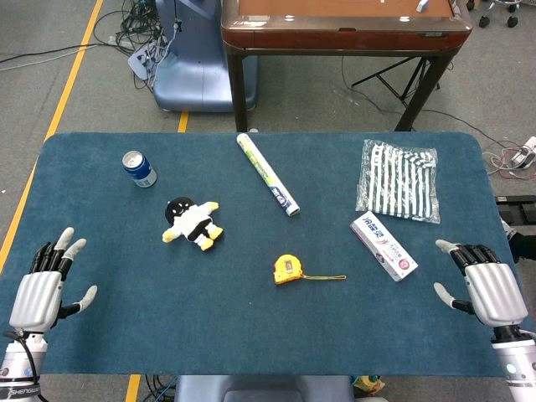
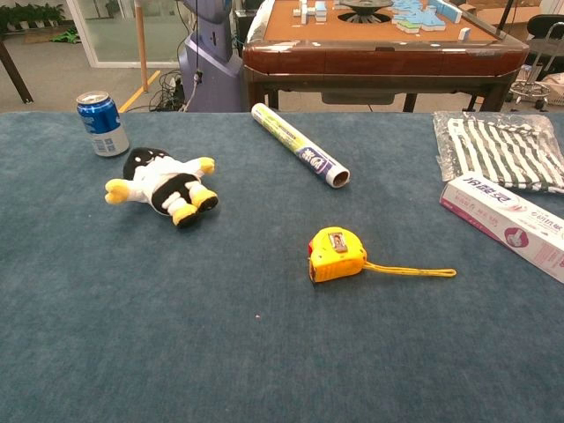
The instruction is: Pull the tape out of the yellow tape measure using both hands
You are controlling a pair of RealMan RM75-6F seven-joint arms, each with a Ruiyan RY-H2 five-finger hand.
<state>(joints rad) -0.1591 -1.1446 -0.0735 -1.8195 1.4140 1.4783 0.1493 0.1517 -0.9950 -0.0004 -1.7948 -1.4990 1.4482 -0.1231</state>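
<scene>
Grey floor (image 1: 75,50), yellow floor line (image 1: 71,79), brown table (image 1: 343,25)

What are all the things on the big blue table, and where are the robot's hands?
tape measure: 1, yellow, table middle near the front, thin yellow strap trailing to its right
plush penguin: 1, black, white and yellow, lying left of the tape measure
soda can: 1, blue, upright, far left
roll: 1, white with green print, lying diagonally at the far middle
striped cloth in clear bag: 1, black and white, far right
box: 1, white and pink, right side, in front of the bag
left hand: 1, silver and black, open, front left corner
right hand: 1, silver and black, open, front right corner
</scene>
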